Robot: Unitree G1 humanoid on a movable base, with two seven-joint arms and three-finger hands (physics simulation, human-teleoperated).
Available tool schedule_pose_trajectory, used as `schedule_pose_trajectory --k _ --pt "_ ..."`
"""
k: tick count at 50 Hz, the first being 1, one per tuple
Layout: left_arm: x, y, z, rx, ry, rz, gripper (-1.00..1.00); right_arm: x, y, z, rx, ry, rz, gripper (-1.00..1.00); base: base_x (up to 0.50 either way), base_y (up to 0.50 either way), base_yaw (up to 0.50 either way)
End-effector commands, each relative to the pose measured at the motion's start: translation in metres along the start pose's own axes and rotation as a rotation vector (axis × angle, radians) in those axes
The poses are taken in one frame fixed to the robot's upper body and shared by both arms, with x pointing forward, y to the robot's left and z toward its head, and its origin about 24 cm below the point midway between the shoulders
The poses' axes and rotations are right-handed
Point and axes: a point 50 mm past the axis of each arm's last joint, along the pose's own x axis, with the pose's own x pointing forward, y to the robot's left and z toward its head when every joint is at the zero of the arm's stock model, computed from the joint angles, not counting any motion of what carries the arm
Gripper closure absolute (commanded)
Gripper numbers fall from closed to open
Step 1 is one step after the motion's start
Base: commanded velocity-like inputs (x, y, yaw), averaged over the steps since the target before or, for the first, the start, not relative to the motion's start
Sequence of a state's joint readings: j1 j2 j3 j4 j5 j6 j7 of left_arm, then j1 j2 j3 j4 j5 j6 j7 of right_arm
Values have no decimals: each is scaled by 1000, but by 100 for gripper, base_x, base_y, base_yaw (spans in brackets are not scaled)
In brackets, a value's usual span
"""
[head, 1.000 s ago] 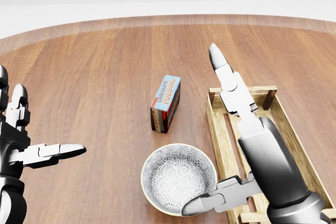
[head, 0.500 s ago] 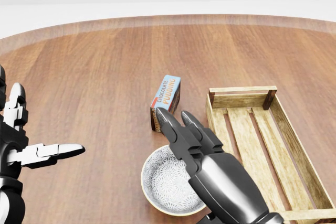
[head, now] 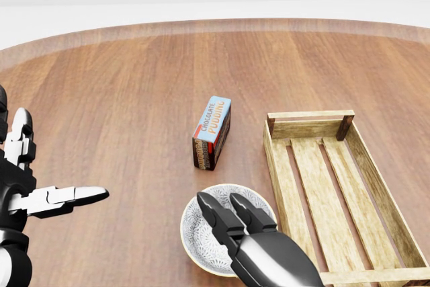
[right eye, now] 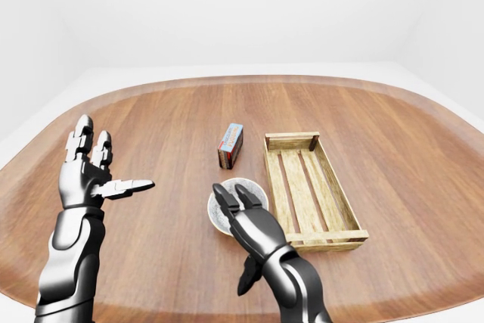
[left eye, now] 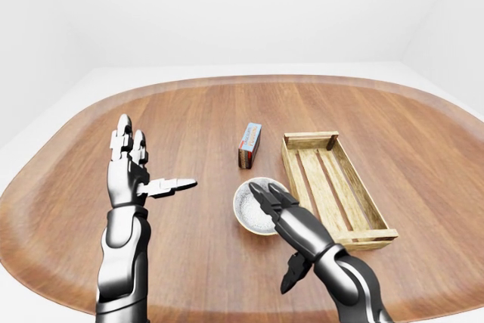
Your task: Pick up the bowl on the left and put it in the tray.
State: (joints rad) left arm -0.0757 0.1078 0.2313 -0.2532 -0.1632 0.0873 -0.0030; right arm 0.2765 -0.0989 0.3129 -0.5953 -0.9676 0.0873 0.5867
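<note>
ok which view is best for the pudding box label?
The head view: the pudding box is largest there, unblocked, and its "Chocolate Pudding" lettering reads clearly. The left-eye and right-eye views show the same box whole, standing on the table above the bowl, but too small to read.

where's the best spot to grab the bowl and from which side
Probably the bowl's thin rim on its tray-facing right side, one finger inside the open mouth and the thumb outside. It sits upright on the table, and its curved wall offers little else to pinch. The right robot hand, open, hovers over that side; the tray lies just to the right.
</note>
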Motion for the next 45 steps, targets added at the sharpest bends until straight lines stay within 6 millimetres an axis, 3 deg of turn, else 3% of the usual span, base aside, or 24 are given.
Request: schedule_pose_trajectory --k 1,14,35,45 --pt "-1 0 -1 0 3 -1 -100 1 14 -10 -19 67 76 -100 0 0 0" --pt "0 0 -1 0 6 2 -100 7 17 -20 18 91 91 -100 0 0 0" --pt "0 -2 -3 0 13 -2 -100 16 26 -57 142 194 109 -100 0 0 0" --pt "0 -2 -3 -2 12 -1 -100 20 27 -65 144 217 135 -100 0 0 0"
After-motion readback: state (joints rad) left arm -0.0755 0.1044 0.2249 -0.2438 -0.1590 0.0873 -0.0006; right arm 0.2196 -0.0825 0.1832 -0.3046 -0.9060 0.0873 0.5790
